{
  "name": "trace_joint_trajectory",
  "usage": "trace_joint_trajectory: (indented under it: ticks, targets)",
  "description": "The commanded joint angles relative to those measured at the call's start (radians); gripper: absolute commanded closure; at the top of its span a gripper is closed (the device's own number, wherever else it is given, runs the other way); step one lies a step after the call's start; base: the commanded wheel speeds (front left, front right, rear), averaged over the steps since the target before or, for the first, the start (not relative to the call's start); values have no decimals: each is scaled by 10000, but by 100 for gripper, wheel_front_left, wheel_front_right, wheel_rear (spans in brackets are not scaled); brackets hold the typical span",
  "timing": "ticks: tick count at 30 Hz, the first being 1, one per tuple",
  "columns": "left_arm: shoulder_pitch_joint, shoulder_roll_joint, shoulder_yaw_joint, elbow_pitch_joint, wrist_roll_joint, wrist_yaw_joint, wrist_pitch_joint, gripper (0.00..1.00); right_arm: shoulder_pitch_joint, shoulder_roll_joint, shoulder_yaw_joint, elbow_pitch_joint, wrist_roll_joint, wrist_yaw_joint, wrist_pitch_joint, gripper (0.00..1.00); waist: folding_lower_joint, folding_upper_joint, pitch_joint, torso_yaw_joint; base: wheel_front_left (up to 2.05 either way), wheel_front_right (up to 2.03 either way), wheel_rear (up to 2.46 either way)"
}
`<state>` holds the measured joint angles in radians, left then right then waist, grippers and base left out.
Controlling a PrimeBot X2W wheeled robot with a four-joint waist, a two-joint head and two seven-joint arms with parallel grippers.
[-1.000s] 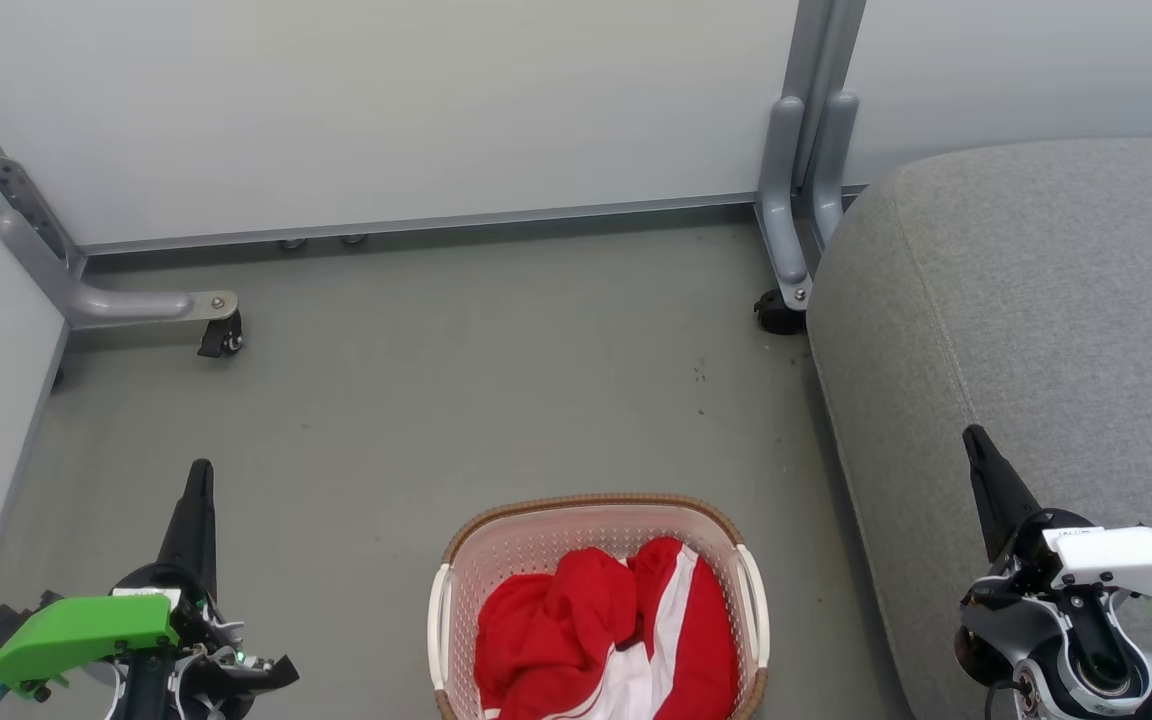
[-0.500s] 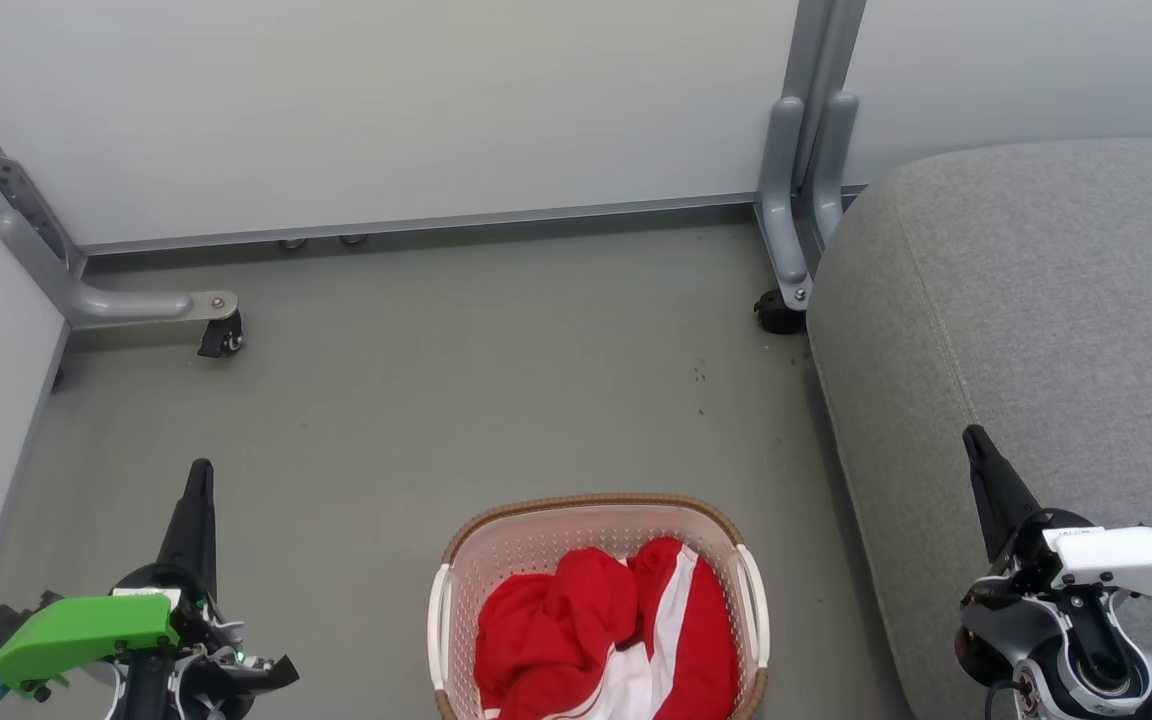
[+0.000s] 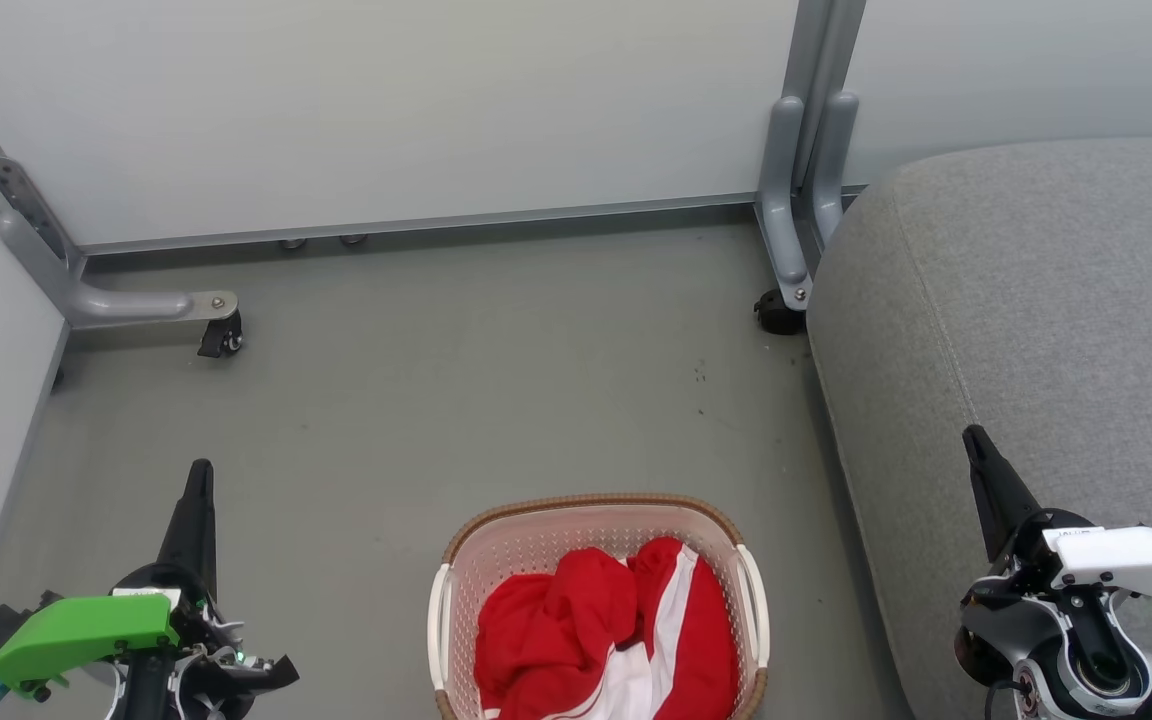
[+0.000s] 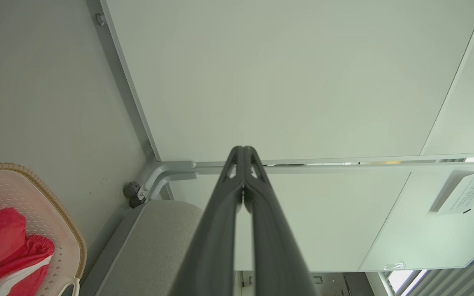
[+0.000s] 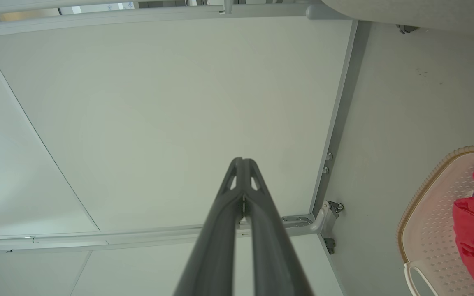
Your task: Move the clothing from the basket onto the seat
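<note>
a cream perforated laundry basket [image 3: 536, 555] with a brown woven-look rim is sitting on the grey floor [image 3: 496, 380] at the bottom middle of the head view, its near end running off the lower edge. the clothing [image 3: 556, 630], bright red fabric with a white panel, is lying crumpled inside the basket, heaped toward the near end and leaving the far inner wall showing. the seat [image 3: 1056, 300], a large light grey cushion with a rounded corner and a stitched seam, is taking up the right side, near the basket with a strip of floor between them. the left gripper [image 3: 200, 470] is hovering over the floor at the lower left, well apart from the basket, its two long dark fingers pressed together on nothing and pointing up the view, with a green cover [image 3: 76, 625] sitting behind them. the right gripper [image 3: 973, 437] is hovering at the lower right in front of the seat, its fingers likewise pressed together on nothing, with a white cover [image 3: 1126, 560] behind them. in each wrist view the fingers are meeting at their tips and pointing toward pale wall panels [image 3: 386, 110], with the basket and red fabric showing at one lower corner. a grey metal frame [image 3: 804, 200] is standing along the panels, with a small black caster [image 3: 222, 338] resting on the floor.
</note>
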<state>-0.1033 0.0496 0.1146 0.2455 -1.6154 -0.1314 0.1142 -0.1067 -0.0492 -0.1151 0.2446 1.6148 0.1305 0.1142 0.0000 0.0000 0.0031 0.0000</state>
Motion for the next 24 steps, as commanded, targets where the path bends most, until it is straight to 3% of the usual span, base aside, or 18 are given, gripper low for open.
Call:
trace_joint_trajectory:
  ticks: [1,5,6,14,24]
  targets:
    - [-150,20,1,3,54,-7,17,100,-68,-20,7,14,-42,4,18,100,0,0,0,0,0,0,0]
    - [-150,20,1,3,54,-7,17,100,-68,-20,7,14,-42,4,18,100,0,0,0,0,0,0,0]
    - [12,-6,-1,20,1,0,-2,0,11,6,1,21,-1,0,-1,0,0,0,0,0,0,0,0]
    - [275,-75,-171,307,319,0,-224,0,271,73,162,395,-189,-2,-213,0,0,0,10,5,0,0,0]
    - [352,-61,-308,-119,2238,90,-704,0,273,67,70,159,-1904,-1,-698,0,0,0,32,16,0,0,0]
